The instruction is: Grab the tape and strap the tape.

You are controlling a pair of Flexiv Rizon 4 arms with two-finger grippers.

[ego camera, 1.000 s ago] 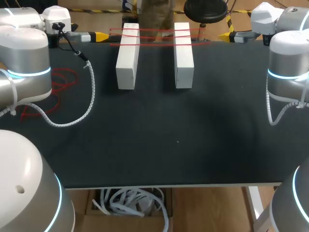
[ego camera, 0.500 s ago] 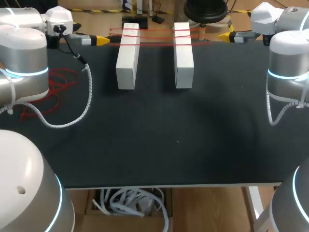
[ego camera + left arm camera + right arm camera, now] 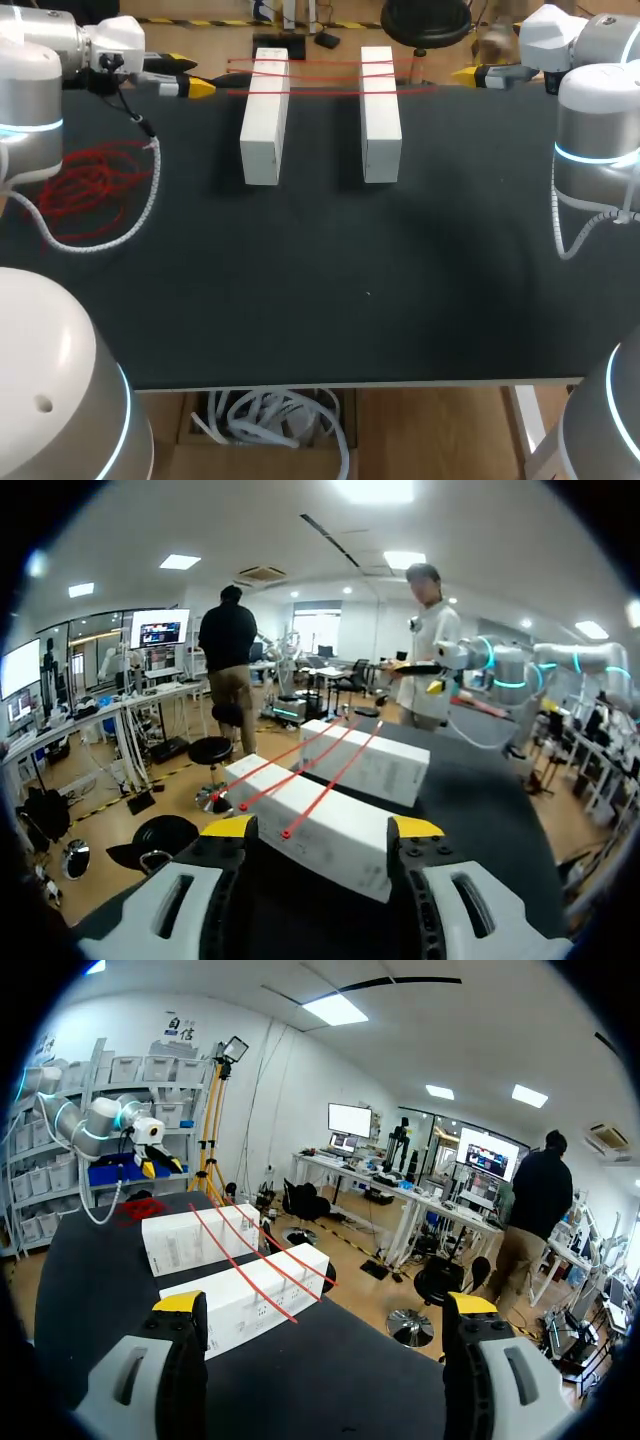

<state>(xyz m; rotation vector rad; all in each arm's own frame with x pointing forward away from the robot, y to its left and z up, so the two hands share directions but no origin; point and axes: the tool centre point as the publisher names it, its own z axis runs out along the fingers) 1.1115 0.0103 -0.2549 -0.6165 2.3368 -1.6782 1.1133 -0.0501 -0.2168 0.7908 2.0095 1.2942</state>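
Looking down from the head view, the black table carries two long white blocks side by side near its far edge, the left block and the right block, well apart from each other. Thin strands of red tape run straight across the far ends of both blocks and reach a little past them on either side. A loose red tangle of the same tape lies on the table by the left arm. The left gripper hangs over the far left corner with its yellow tips parted, near the strands' left ends but apart from them; the right gripper sits at the far right edge, pointing toward the blocks (only one tip shows here). In the left wrist view, the left gripper has its fingers spread with nothing pinched, and the left block lies just ahead of them, the right block beyond it, three red strands crossing both tops. In the right wrist view, the right gripper is likewise spread wide and empty; ahead lie the right block, then the left block, with the strands slanting over them and the tangle farther off.
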